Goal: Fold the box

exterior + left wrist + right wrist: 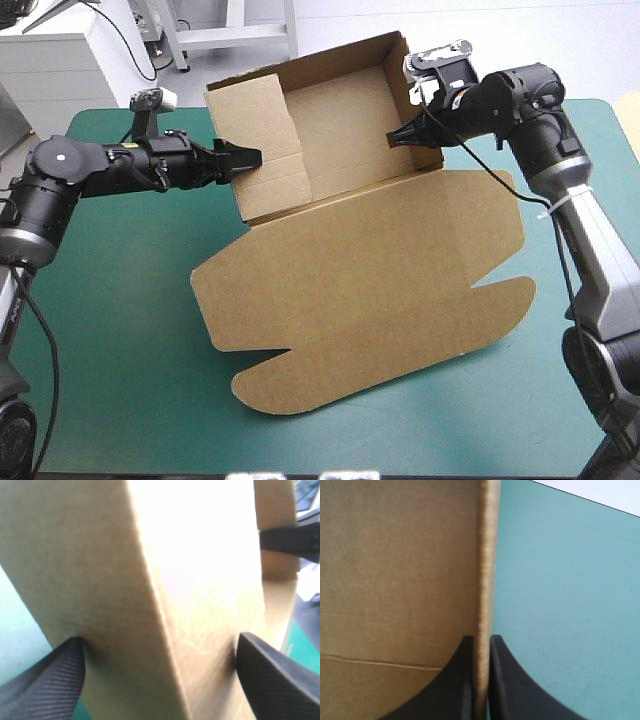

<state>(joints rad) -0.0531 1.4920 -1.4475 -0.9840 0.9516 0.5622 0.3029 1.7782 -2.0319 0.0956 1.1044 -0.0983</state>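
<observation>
The box (pixel 370 270) is held up above mid-table, a little toward the far side. Its tray (pixel 340 120) is up, walls raised and open on top, while the lid (pixel 380 300) hangs out above the teal-green cover (pixel 110 330) and spreads toward the near edge, its rounded tabs loose.

At the tray's left end, the left end wall (pixel 245 110) stands upright. The left gripper (pixel 243 158) comes at it from the left, fingers spread wide to either side of the board. They straddle it rather than pinch it.

At the other end, the right gripper (pixel 397 137) reaches in from the right. Its two black fingers are drawn almost together on the rim of the right end wall (pixel 487 555), the sheet clamped between them.

From where I stand, this looks like the step of setting the end walls: the right one is held steady and the left one is about to be dealt with.

The next move, I'd say, calls for the left fingers to narrow onto their wall, or to push its flap over and down inside the tray. The right hold should stay firm meanwhile, so the tray doesn't slide or splay
</observation>
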